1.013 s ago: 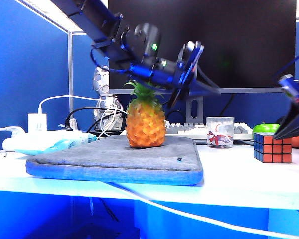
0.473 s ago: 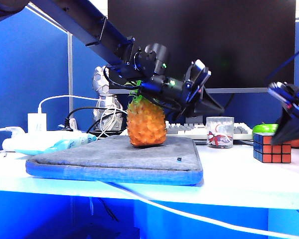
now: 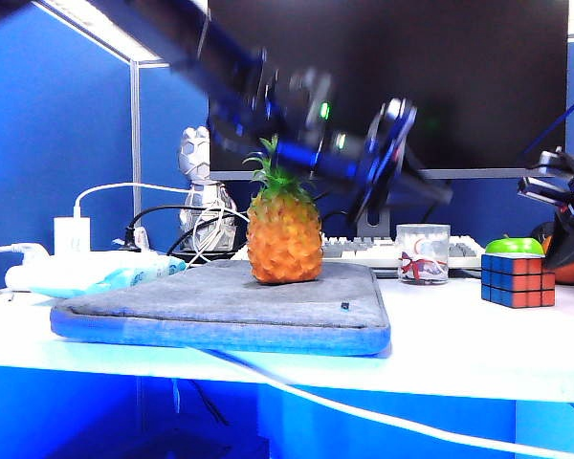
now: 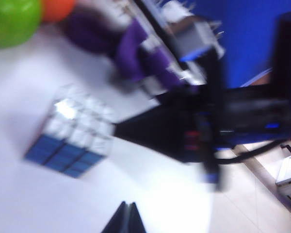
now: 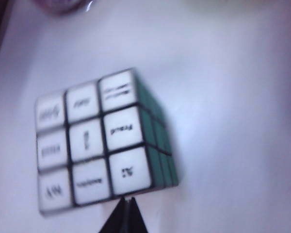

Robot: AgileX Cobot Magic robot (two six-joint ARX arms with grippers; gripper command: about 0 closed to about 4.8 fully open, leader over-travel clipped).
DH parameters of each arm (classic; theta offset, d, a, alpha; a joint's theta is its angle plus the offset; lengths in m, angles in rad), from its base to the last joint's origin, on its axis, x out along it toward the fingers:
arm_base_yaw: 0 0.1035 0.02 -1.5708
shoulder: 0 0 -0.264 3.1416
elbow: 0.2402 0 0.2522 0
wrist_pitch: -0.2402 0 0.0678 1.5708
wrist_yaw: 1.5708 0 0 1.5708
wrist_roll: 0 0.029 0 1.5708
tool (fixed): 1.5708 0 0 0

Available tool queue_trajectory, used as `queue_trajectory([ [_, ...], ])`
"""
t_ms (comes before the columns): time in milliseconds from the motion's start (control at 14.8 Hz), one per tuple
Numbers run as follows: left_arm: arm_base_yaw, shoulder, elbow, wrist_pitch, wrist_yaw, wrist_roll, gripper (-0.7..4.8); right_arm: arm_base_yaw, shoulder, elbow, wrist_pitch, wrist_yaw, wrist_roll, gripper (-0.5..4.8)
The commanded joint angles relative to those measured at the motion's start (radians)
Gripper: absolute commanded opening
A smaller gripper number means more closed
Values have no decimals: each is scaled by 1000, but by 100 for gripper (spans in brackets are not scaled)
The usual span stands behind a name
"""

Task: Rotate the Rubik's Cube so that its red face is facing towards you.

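Note:
The Rubik's Cube (image 3: 518,280) stands on the white table at the right. It shows a blue side on the left and a red-orange face (image 3: 530,281) towards the exterior camera, and I cannot tell whether this is the red face. The cube (image 5: 104,141) has a white top with writing and a green side. My right gripper (image 5: 127,200) is shut, its tip at the cube's lower edge. My left gripper (image 4: 127,206) is shut and hovers over bare table, apart from the cube (image 4: 72,136). The blurred left arm (image 3: 438,194) reaches across above the keyboard.
A pineapple (image 3: 285,232) stands on a grey pad (image 3: 220,306) mid-table. A printed glass (image 3: 423,253) and a keyboard (image 3: 349,250) lie behind it. A green apple (image 3: 514,246) sits behind the cube. The right arm (image 3: 566,206) is at the right edge.
The cube has turned a little and now shows more of the blue side on its left. The right gripper has moved behind the cube. The left arm has swung further right.

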Motion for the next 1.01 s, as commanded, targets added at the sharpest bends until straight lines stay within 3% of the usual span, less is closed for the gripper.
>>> queue_trajectory([
  [68,-30,-77,5,-34,14,0,-5,-1,15,5,182,53,0,-6],
  [270,-50,-141,5,-89,14,18,-5,-12,103,73,151,35,-5,-6],
  [405,-53,-170,5,-164,-2,88,-5,-12,100,126,84,-25,4,-6],
  [608,-34,-222,5,-333,-128,216,-5,2,-35,169,-38,-47,-6,-6],
  [1013,-27,-235,5,-423,-200,287,-5,148,-71,164,-184,-60,-6,-6],
])
